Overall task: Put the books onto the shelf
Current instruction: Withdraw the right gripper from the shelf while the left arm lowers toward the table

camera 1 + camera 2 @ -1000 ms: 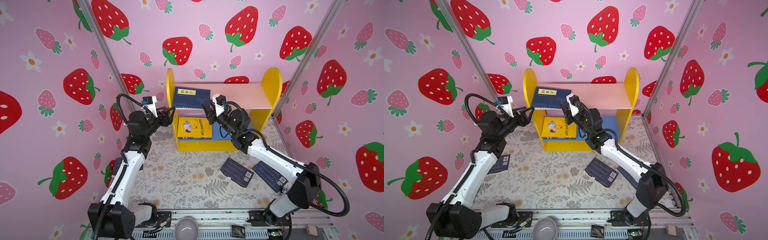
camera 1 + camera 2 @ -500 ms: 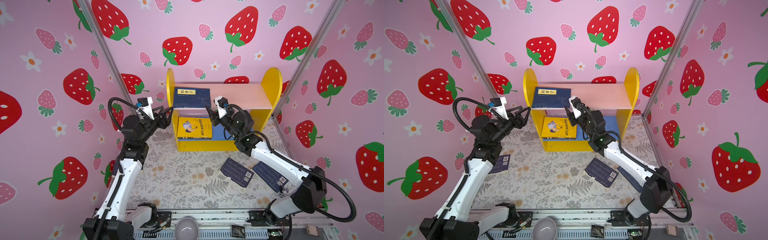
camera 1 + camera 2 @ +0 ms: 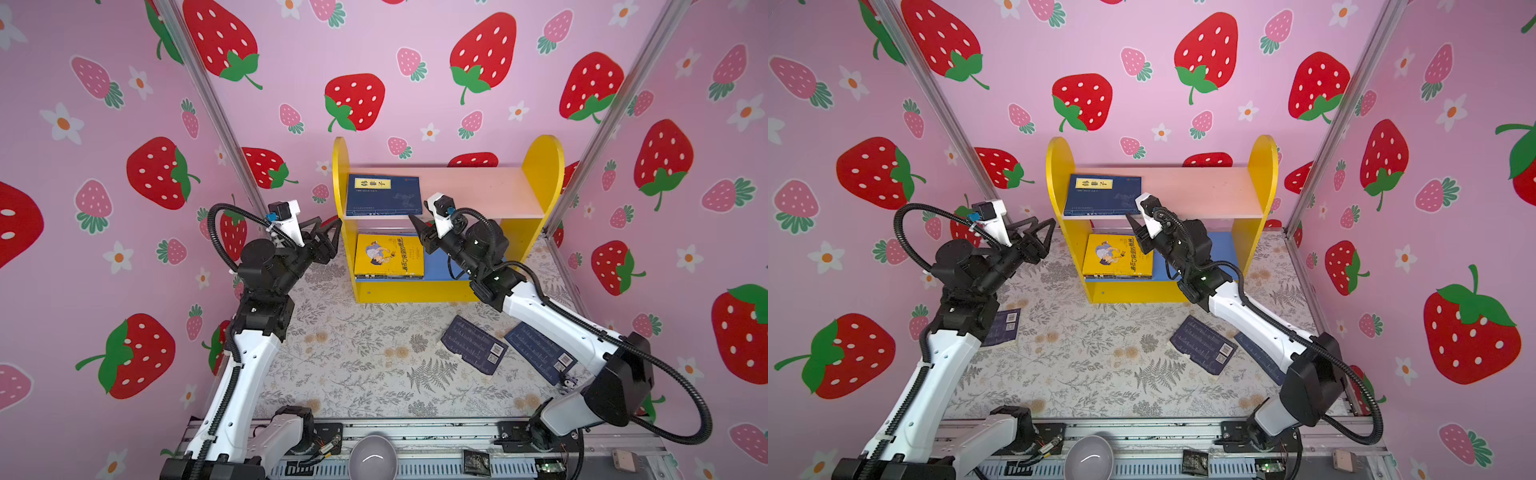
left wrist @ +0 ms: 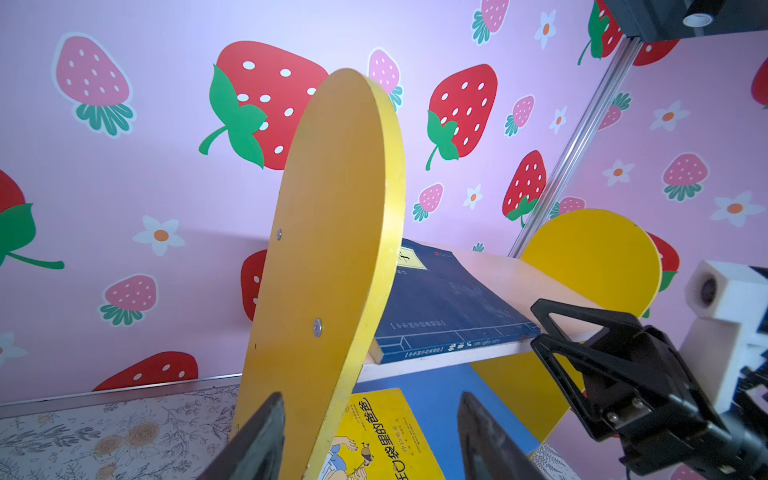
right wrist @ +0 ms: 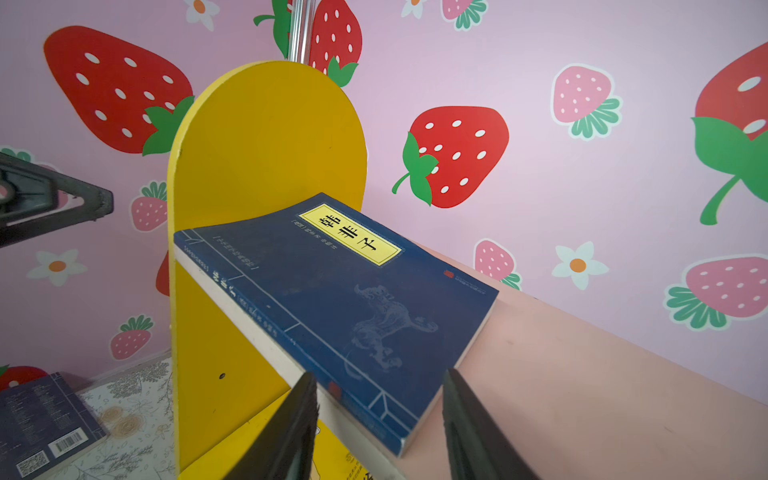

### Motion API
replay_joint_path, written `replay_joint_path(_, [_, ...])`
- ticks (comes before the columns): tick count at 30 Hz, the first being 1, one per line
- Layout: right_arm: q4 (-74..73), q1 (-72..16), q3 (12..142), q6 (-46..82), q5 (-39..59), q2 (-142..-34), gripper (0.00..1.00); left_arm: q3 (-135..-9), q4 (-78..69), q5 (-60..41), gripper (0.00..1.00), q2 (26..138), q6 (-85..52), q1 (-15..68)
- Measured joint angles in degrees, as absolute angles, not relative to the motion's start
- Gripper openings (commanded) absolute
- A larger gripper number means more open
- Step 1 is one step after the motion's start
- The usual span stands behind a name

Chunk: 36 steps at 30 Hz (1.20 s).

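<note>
Facing the shelf's yellow side (image 3: 340,183), left gripper (image 3: 328,226) gapes empty; right gripper (image 5: 379,374), also parted, fronts the navy book (image 5: 353,291).

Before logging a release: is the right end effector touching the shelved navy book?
Cannot tell. Left wrist view: right end effector tips at navy book corner, gap unclear.

We see pink walls (image 3: 291,62) printed with strawberries and flowers, aluminium corner posts (image 3: 209,104), and a grey floral floor cloth (image 3: 353,353).
</note>
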<state>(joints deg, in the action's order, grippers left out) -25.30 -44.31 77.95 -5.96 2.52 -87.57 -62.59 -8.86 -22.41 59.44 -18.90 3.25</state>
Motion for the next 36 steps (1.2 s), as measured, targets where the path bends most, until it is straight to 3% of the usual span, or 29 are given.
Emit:
replay_joint_path(6, [-24.4, -44.1, 75.2, -4.1, 5.6, -85.1, 0.63, -61.4, -3.3, -14.2, 0.84, 56.4, -19.3, 3.3])
replay_joint_path(10, [-22.6, -44.1, 68.4, -1.5, 7.2, -79.6, 0.68, -59.4, 3.9, 0.8, 0.96, 52.9, -23.2, 3.1])
replay_joint_path(14, [-20.5, -44.1, 60.9, 1.4, 7.9, -74.5, 0.71, -55.2, 13.6, 14.9, 1.0, 51.3, -29.3, -0.3])
replay_joint_path(18, [-19.3, -44.4, 53.4, 4.9, 8.0, -69.9, 0.72, -51.5, 20.1, 20.1, 0.99, 54.1, -36.1, -7.3])
replay_joint_path(26, [-19.2, -44.5, 46.5, 9.6, 7.7, -66.2, 0.74, -47.0, 22.1, 13.8, 1.0, 68.2, -45.9, -24.3])
replay_joint_path(29, [-19.2, -44.5, 46.4, 10.2, 7.0, -66.2, 0.74, -45.4, 21.0, 11.2, 1.0, 71.7, -48.7, -27.1])
replay_joint_path(36, [-19.3, -44.5, 46.4, 10.7, 6.5, -66.3, 0.74, -38.5, 14.8, 4.1, 0.86, 75.3, -54.3, -31.6])
